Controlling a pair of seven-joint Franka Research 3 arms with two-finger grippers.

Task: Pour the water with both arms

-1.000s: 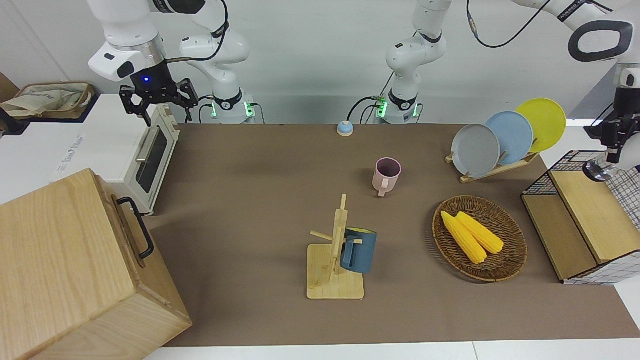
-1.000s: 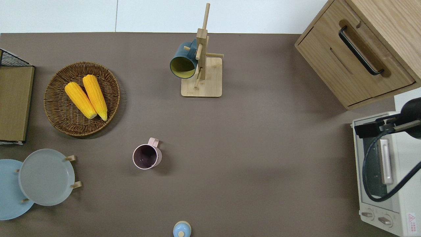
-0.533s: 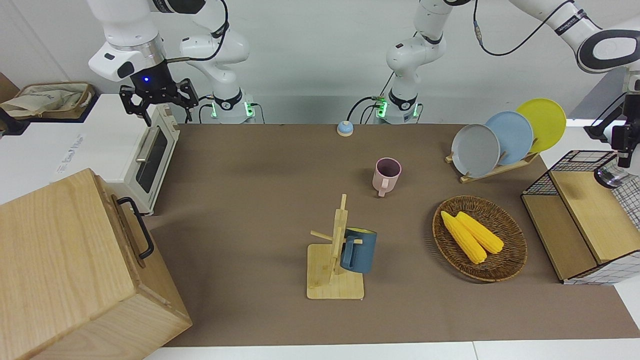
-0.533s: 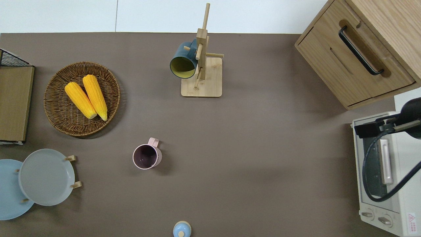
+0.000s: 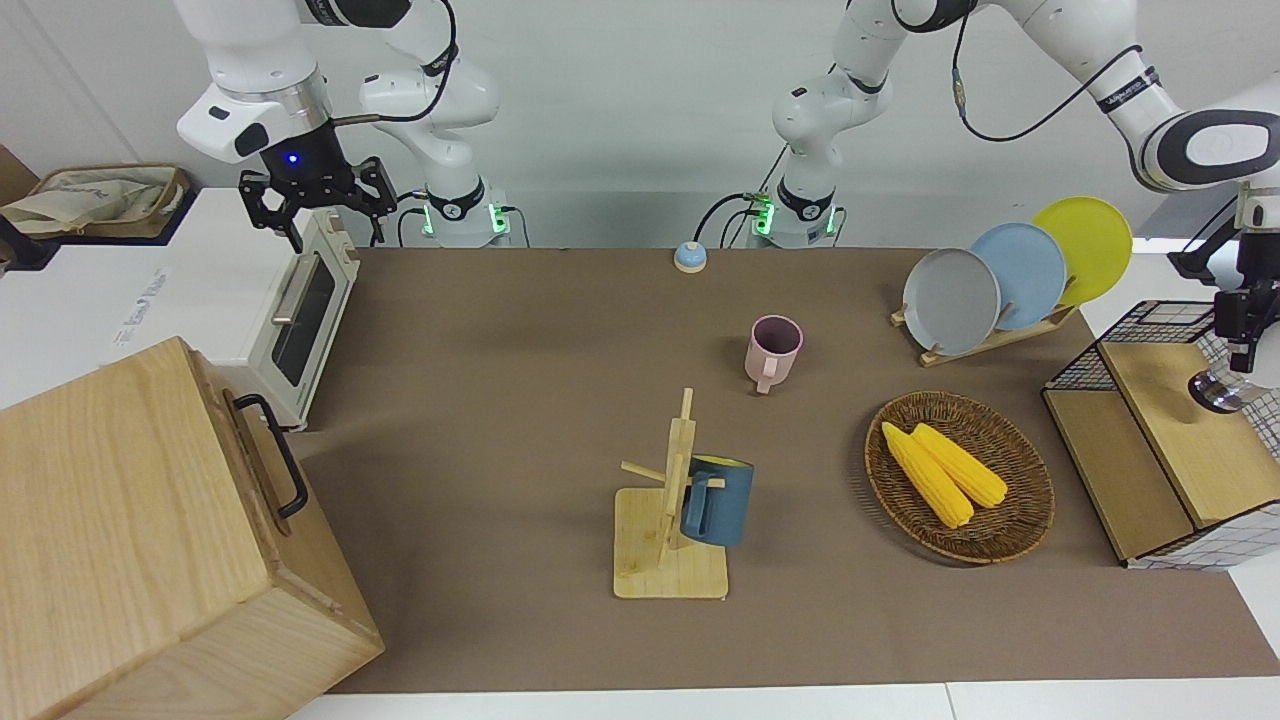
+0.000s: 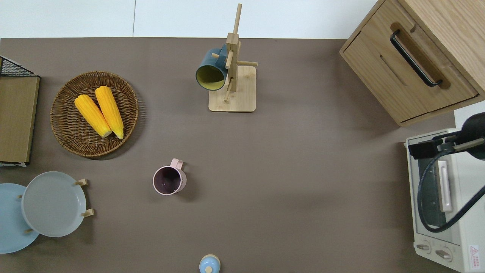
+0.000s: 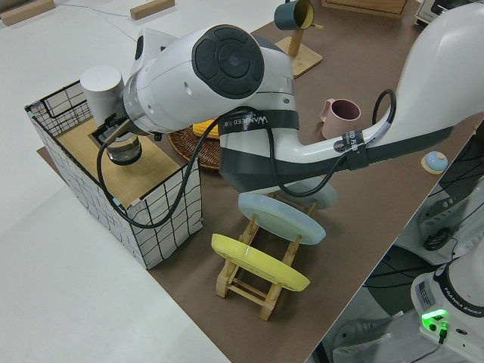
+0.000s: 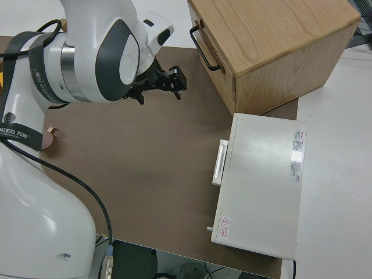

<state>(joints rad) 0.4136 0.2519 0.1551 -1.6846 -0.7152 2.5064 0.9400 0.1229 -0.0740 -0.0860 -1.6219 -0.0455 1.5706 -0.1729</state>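
Note:
My left gripper (image 5: pixel 1238 345) hangs over the wooden shelf (image 5: pixel 1190 430) of a wire basket (image 7: pixel 113 189) at the left arm's end of the table. It looks shut on a tall white jar with a clear, shiny bottom end, held just above the shelf; the jar also shows in the left side view (image 7: pixel 123 150). The overhead view does not show this gripper. A pink mug (image 5: pixel 773 350) stands upright mid-table. A dark blue mug (image 5: pixel 717 500) hangs on a wooden mug rack (image 5: pixel 668 560). My right gripper (image 5: pixel 312 205) is open and parked.
A wicker tray (image 5: pixel 1010 535) with two corn cobs (image 5: pixel 945 470) lies beside the wire basket. A plate rack (image 5: pixel 1000 280) holds three plates. A white toaster oven (image 5: pixel 290 310) and a wooden cabinet (image 5: pixel 140 540) stand at the right arm's end. A small blue bell (image 5: pixel 690 257) sits near the arm bases.
My left gripper has come down with the white jar, toward the wire basket's wooden shelf. The right arm has not moved.

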